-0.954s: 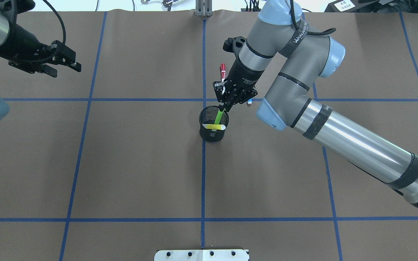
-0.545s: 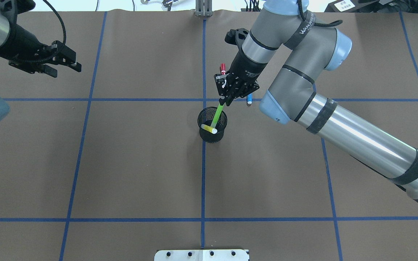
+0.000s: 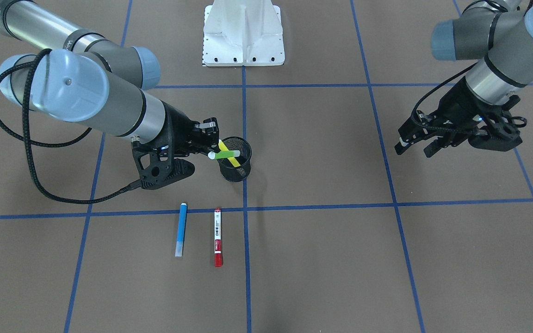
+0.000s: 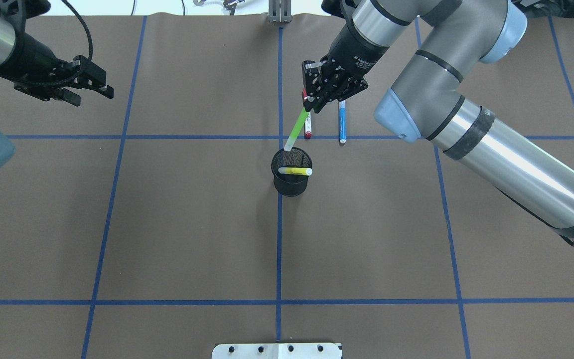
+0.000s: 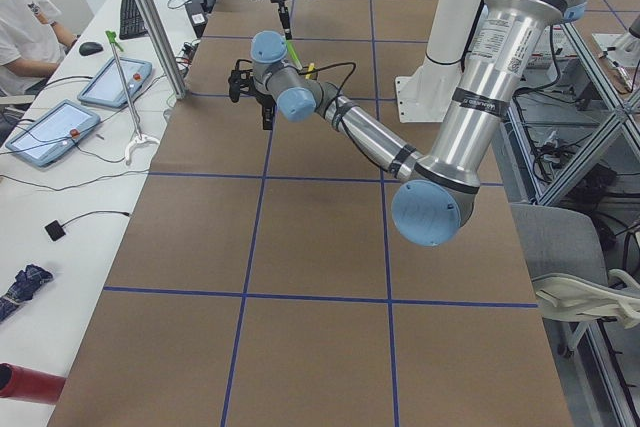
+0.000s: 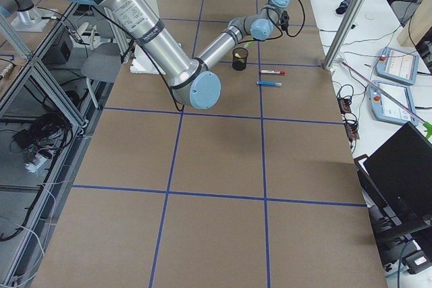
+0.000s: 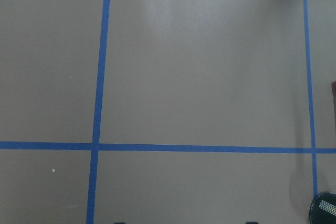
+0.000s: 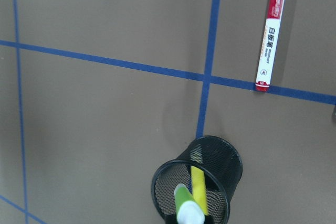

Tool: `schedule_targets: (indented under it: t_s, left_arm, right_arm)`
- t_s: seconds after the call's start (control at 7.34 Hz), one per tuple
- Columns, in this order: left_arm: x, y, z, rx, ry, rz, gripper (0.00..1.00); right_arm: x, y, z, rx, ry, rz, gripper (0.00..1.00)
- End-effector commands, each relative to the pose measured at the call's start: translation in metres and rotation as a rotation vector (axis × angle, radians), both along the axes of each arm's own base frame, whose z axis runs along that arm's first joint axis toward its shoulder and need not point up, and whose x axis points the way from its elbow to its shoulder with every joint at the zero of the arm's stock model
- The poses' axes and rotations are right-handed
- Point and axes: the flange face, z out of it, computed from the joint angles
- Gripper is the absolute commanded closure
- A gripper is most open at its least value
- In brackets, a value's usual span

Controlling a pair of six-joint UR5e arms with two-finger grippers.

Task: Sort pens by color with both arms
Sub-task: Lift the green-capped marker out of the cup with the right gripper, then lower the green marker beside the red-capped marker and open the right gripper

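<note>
My right gripper is shut on the upper end of the green pen and holds it tilted. The pen's lower end is at the far rim of the black mesh cup. The yellow pen leans inside the cup. The blue pen and the red-capped white pen lie side by side on the table beyond the cup. In the right wrist view the green pen and the yellow pen show over the cup. My left gripper is open and empty, far to the left.
The table is covered in brown paper with a blue tape grid. The white mounting base stands at the robot's edge. In the front-facing view the blue pen and the red pen lie in front of the cup.
My right gripper has moved up and toward the far side with the green pen, drawing it out of the cup. The yellow pen stays in the cup. The left arm has barely moved.
</note>
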Motion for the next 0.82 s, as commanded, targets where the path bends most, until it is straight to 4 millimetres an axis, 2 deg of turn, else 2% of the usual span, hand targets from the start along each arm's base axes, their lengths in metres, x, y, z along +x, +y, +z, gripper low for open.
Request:
schedule_targets:
  t_s: [0.0,0.14,0.27,0.54,0.68]
  left_arm:
    - [0.001,-0.001,0.001,-0.002,-0.002,0.002,0.19]
    - [0.001,-0.001,0.002,-0.001,-0.003,0.000,0.18]
    - [0.002,-0.002,0.003,-0.001,-0.006,0.001,0.18]
    - [0.002,-0.003,0.006,-0.004,-0.008,0.001,0.19]
    - [0.002,-0.003,0.006,-0.002,-0.009,0.001,0.18]
  right_arm:
    - [0.026,0.001,-0.035,0.155,0.031,0.217,1.00]
    - [0.017,0.003,-0.036,0.188,0.064,0.292,1.00]
    - [0.003,0.007,-0.046,0.252,0.101,0.405,1.00]
    - [-0.078,0.046,-0.050,0.375,0.131,0.660,1.00]
    - [-0.112,0.069,-0.051,0.427,0.171,0.745,1.00]
